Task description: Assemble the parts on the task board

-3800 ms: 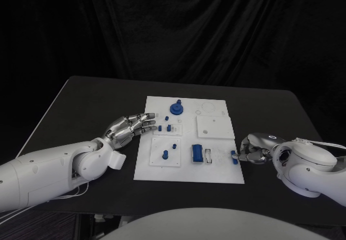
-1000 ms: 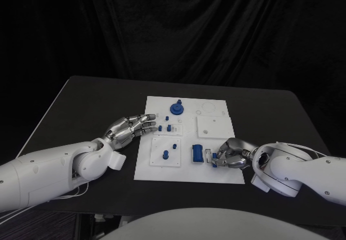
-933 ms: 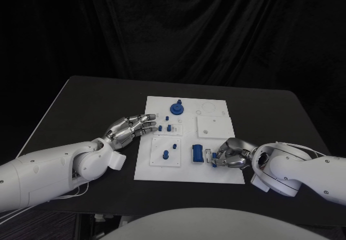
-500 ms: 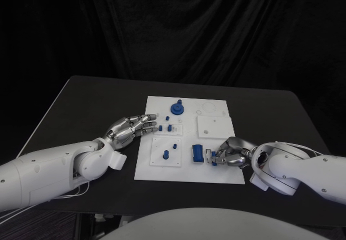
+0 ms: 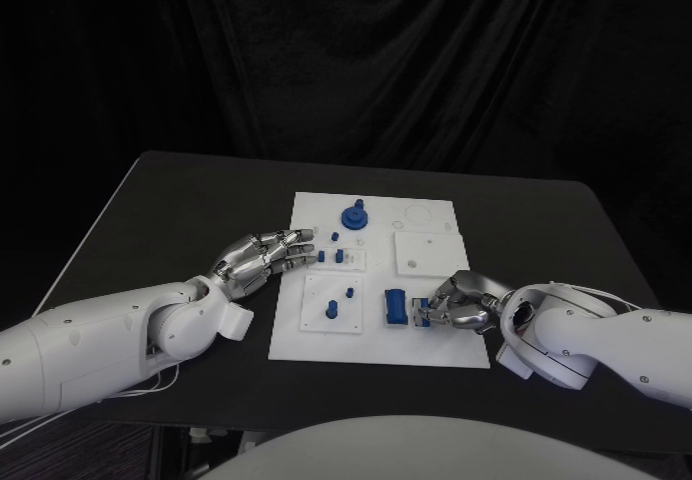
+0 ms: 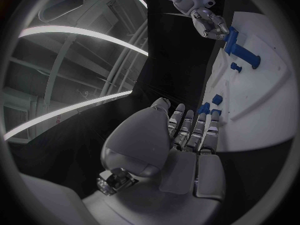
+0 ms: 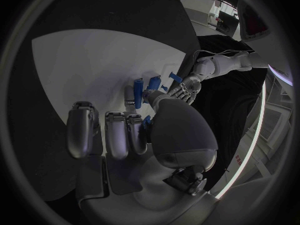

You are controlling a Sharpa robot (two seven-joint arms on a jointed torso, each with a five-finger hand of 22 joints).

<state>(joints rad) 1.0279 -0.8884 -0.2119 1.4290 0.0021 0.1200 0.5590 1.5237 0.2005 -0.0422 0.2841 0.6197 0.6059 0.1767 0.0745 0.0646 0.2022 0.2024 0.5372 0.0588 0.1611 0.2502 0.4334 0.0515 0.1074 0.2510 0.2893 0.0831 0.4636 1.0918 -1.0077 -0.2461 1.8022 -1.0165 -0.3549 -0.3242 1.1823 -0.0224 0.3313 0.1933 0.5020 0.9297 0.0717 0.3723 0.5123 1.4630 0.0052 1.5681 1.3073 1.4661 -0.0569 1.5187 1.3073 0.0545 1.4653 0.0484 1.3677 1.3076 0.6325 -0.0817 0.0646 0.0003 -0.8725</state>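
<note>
The white task board point(image 5: 378, 345) lies mid-table. My right hand point(image 5: 459, 304) is over its near right part and pinches a small blue part point(image 7: 145, 120) between thumb and a finger, just right of the upright blue block point(image 5: 394, 306). In the right wrist view the board point(image 7: 87, 70) spreads beyond the curled fingers point(image 7: 116, 133). My left hand point(image 5: 265, 255) is held in the air at the board's left edge, fingers stretched out and holding nothing, tips near two small blue pegs point(image 5: 338, 257). From the left wrist, that hand point(image 6: 187, 135) is held beside the pegs point(image 6: 215, 99), with the right hand point(image 6: 210, 25) further off.
A large blue knob point(image 5: 353, 215) stands at the board's far side. Two blue pegs point(image 5: 329, 308) stand in the near left panel. A raised white square plate point(image 5: 430, 253) sits at the board's right. Black table point(image 5: 173, 200) surrounds the board.
My right hand carried the small blue part from the board's right edge leftward to beside the blue block, then edged slightly away from me. The left hand stayed put.
</note>
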